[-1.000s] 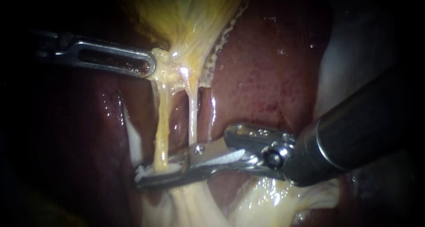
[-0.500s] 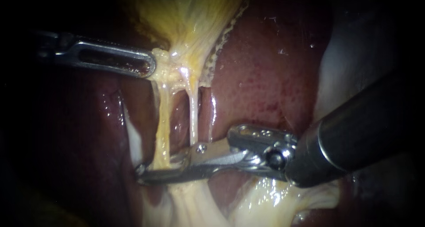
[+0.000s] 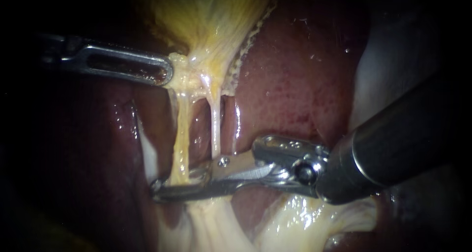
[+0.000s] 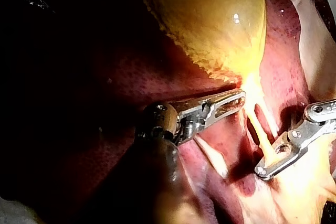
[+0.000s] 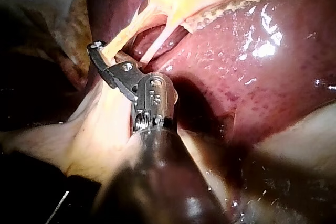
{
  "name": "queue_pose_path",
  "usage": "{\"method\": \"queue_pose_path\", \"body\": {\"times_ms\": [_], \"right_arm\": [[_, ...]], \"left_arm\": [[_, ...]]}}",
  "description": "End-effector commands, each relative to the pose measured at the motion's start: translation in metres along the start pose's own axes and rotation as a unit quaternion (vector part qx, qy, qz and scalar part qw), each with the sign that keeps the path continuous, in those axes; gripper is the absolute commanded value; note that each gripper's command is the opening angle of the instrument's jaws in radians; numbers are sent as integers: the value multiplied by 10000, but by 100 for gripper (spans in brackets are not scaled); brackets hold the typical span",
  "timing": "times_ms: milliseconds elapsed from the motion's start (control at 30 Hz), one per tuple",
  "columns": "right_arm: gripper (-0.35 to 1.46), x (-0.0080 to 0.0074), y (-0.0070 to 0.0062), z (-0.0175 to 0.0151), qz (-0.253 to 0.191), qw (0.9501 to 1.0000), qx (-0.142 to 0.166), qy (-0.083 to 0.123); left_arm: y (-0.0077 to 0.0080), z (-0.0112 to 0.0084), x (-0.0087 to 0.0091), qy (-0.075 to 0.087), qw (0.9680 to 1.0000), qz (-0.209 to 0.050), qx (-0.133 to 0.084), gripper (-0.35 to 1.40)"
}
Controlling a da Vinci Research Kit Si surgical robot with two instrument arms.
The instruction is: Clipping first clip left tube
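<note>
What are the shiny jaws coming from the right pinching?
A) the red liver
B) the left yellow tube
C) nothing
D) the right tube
B: the right instrument has both its jaws touching the left tube, one from each side.

The left instrument is formed as a slim silver-grey metal tip with a long, round-ended slot cut through its jaw, and it is joined to a dark shaft by a small bright wrist with a round pivot screw. The right instrument is made of polished steel, with narrow straight jaws, a small screw head at their hinge, and a blockier wrist piece marked by a dark round pivot and tiny stamped characters. It is carried on a thick, glossy black tubular shaft edged with a thin pale rim.
</note>
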Motion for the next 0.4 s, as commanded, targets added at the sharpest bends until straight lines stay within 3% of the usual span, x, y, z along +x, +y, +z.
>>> {"method": "queue_pose_path", "body": {"times_ms": [33,400], "right_arm": [[-35,0,0,0,-2,10000,3,-1],[-35,0,1,-1,-2,10000,15,-10]], "left_arm": [[0,0,0,-1,10000,-1,0,-35],[0,0,-1,0,10000,-3,2,-35]]}}
